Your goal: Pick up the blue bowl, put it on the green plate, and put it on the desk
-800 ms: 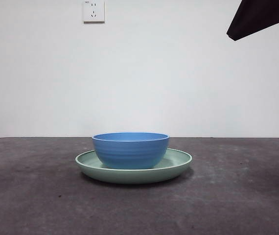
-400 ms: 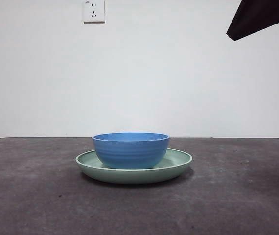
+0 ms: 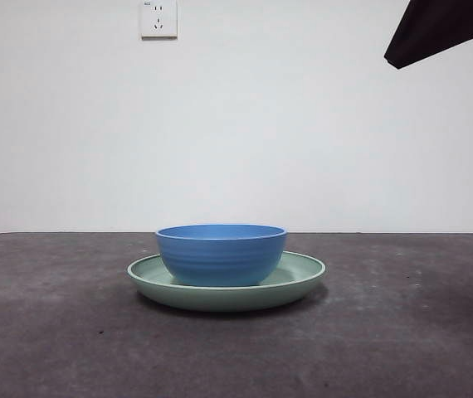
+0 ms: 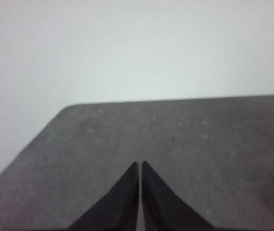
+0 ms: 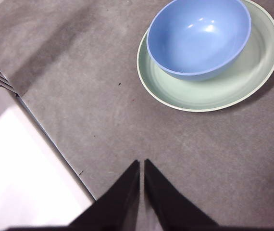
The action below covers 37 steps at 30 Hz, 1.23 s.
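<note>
Bowl (image 3: 221,254) of glossy blue, likely rigid and slippery, is sitting in the green plate (image 3: 296,282); both grippers' jaws are pressing together, its rim offering best purchase.

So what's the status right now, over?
Both grippers shut, empty: left, right. Bowl sits in plate on desk. Nothing in the way.

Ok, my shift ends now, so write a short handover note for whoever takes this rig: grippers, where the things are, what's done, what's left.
Left gripper: shut, empty, over bare desk, away from the dishes.
Right gripper: shut, empty, raised short of the dishes.
Blue bowl sits upright in the green plate, which rests on the desk; neither is held.
Done: bowl on plate.
Left: judging by the task, possibly moving the bowl back onto the desk.
</note>
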{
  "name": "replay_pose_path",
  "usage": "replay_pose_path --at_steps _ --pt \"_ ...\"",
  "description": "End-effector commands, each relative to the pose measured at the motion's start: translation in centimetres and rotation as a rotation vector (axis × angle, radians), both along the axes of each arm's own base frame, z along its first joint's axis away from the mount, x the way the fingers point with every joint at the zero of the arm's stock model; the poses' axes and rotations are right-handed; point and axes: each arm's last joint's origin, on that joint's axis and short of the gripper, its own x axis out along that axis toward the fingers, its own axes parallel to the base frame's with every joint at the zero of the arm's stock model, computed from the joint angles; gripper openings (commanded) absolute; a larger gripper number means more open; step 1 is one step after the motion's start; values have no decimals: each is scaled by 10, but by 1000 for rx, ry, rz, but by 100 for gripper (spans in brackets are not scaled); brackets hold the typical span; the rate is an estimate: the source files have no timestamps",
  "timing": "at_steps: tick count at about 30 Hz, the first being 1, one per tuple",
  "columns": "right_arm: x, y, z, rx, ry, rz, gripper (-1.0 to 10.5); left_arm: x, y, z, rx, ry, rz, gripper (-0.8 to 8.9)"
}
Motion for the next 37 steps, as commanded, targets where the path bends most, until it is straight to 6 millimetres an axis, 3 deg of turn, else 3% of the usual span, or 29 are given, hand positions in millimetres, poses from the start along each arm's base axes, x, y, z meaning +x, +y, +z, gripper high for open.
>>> replay_pose_path --at_steps 1,17,37 --pt "1 2 1 2 -15 16 8 0 1 -8 -2 -1 10 9" --pt "1 2 1 2 -15 16 8 -1 0 -43 -28 192 11 9" --pt "1 2 1 2 -15 16 8 -1 0 -42 -48 188 13 9"
